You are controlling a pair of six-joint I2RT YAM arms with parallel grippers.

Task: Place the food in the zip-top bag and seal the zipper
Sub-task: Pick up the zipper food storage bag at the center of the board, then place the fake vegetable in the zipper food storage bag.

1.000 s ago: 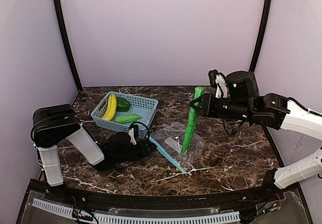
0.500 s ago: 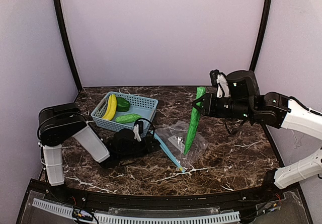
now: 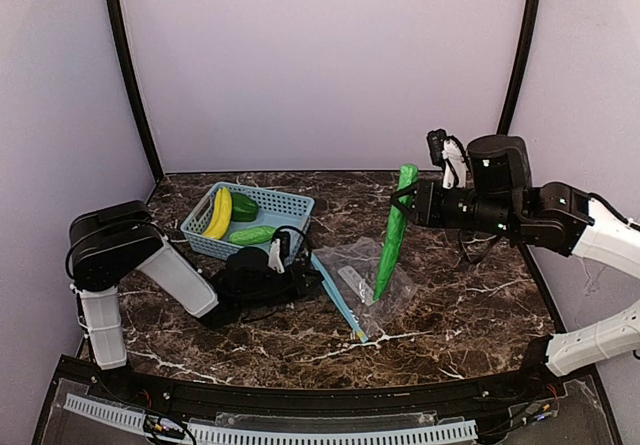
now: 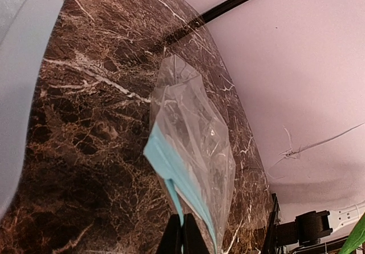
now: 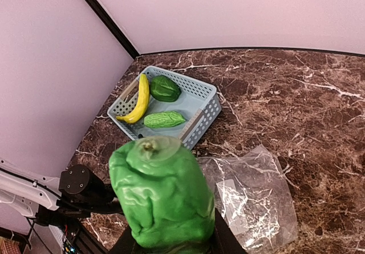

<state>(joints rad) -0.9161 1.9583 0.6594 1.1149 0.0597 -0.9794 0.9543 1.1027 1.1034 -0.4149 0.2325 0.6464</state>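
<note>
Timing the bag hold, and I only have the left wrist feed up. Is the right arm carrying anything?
Observer: Yes. The right gripper is shut on a long green cucumber, held nearly upright.
Operator: Where's its lower tip?
Observer: In the top view it overlaps the middle of the bag, right of the blue zipper. I can't judge contact.
Operator: What's left in the basket?
Observer: The basket holds a banana, a pepper and a shorter cucumber.
</note>
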